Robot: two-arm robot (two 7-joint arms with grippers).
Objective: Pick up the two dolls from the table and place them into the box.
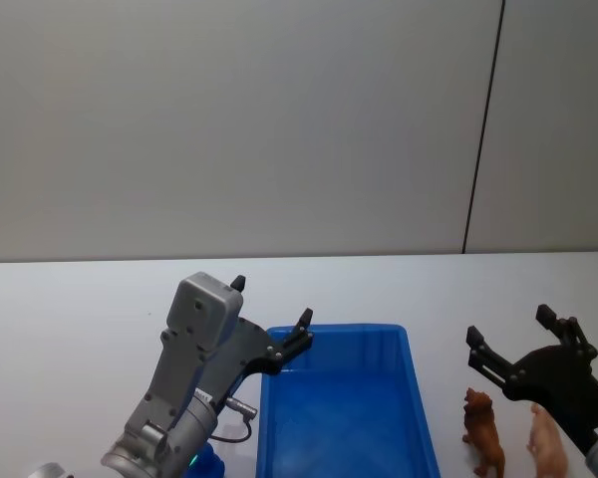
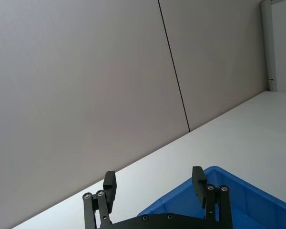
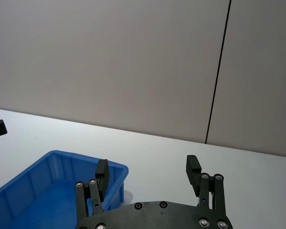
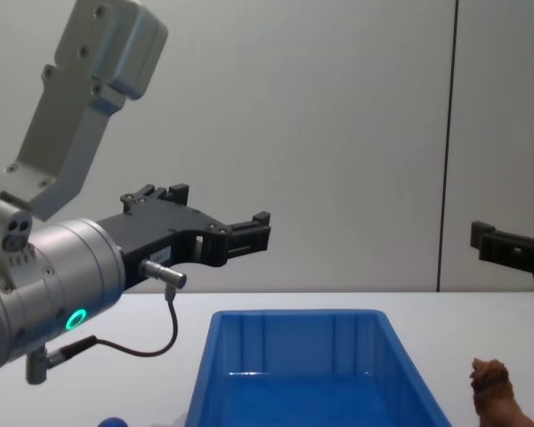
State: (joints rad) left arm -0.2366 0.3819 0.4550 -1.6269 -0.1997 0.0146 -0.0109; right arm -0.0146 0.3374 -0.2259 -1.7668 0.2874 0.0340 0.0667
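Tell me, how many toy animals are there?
2. Brown doll on the table just right of the blue box; pink doll beside it, farther right. Others might be out of frame.

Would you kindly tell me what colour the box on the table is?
Bright blue; the box shows best in the head view.

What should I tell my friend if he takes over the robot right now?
Left end effector: open, holding nothing, raised by the far left corner of the box.
Right end effector: open, holding nothing, raised above the dolls.
Brown doll and pink pig doll: side by side on the table, right of the box, with the brown one nearer it.
Done: nothing yet, no doll is in the box.
Left: pick up both dolls and put them in the box.
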